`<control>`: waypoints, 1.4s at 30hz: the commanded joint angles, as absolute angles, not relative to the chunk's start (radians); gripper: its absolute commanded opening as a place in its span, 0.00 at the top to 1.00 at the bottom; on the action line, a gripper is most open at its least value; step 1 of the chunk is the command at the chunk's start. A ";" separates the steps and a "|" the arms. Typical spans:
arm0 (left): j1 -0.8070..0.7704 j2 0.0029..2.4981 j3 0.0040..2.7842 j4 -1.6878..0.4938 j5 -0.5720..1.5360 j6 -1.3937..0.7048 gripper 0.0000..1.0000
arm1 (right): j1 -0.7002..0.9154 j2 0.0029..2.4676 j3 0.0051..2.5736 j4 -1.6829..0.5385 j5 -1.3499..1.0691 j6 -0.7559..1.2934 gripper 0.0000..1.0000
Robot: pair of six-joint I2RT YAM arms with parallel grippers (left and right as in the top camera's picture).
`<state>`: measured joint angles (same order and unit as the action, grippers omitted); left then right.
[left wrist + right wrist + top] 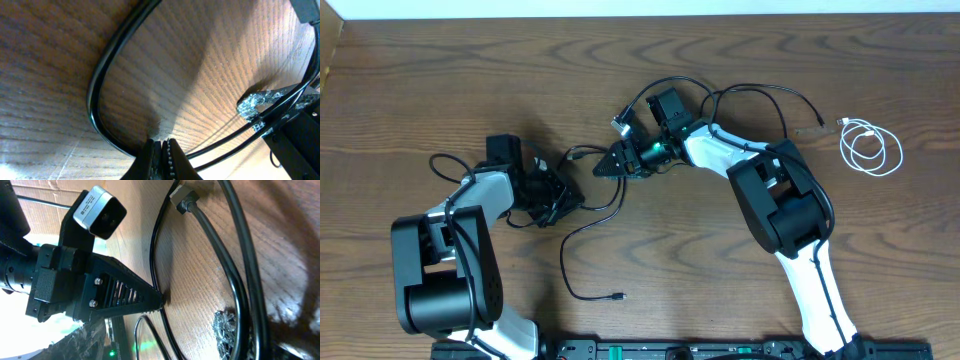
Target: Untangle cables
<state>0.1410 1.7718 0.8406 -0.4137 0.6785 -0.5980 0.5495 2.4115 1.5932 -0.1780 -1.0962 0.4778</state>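
The desk (440,90) was a dark brown board with a strong, wavy wood grain and a matt surface. Along its far edge ran a narrow white strip (620,8), too thin to tell wall from floor. At the far left corner a tan, cardboard-like edge (328,55) showed. Light fell evenly from above; close up, a brighter patch (235,55) lay across the grain.

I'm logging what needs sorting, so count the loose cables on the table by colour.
White cable: 1
Black cables: 2
Total: 3
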 commanded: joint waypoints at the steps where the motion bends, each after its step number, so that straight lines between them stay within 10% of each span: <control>1: 0.140 1.783 0.876 -0.413 0.711 -0.531 0.93 | 0.551 2.482 1.554 -0.194 -0.864 0.459 0.32; 17: 0.141 1.783 0.992 -0.468 0.365 -0.490 0.92 | 0.461 2.445 1.555 -0.354 -0.739 0.466 0.43; 23: 0.141 1.783 0.992 -0.465 0.381 -0.499 0.92 | 0.331 2.405 1.558 -0.557 -0.712 0.424 0.71; 42: 0.141 1.783 0.992 -0.466 0.381 -0.502 0.92 | 0.210 2.251 1.567 -0.968 0.198 0.253 0.39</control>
